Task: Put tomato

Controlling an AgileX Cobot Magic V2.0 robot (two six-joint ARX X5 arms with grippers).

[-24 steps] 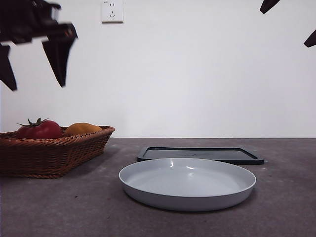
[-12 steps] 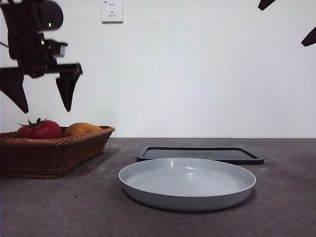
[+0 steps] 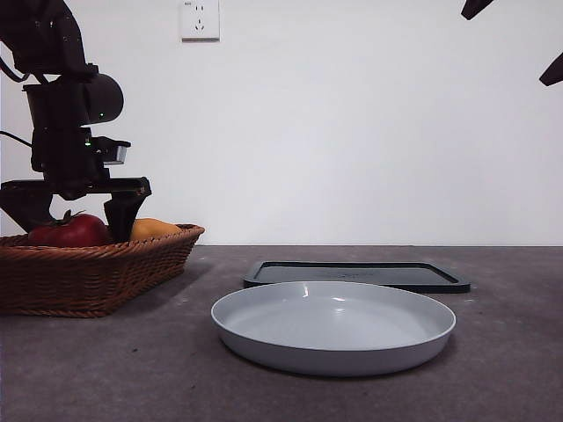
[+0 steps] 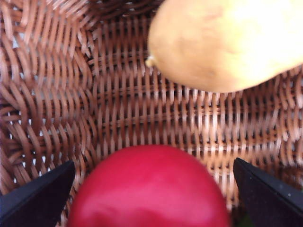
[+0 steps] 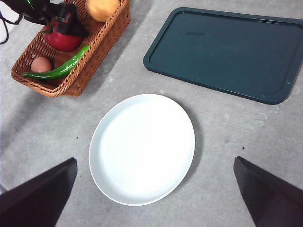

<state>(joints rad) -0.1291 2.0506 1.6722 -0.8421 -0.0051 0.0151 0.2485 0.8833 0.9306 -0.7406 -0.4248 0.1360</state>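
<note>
The red tomato [image 3: 70,231] lies in the wicker basket [image 3: 97,268] at the left, next to an orange-yellow fruit [image 3: 154,229]. My left gripper [image 3: 77,220] is down in the basket, open, with one jaw on each side of the tomato and not closed on it. In the left wrist view the tomato [image 4: 149,189] fills the space between the jaws, with the yellow fruit [image 4: 227,42] beyond it. My right gripper [image 5: 151,189] is open and empty, high above the white plate [image 5: 142,149]. It shows as black tips at the top right of the front view.
The white plate [image 3: 334,327] sits mid-table with a dark green tray [image 3: 356,275] behind it. The basket [image 5: 94,52] also holds a green chili [image 5: 59,71] and a brown egg-like thing [image 5: 41,64].
My left gripper has come down from above the basket, and its open jaws now stand on either side of the tomato. The right arm has not moved.
</note>
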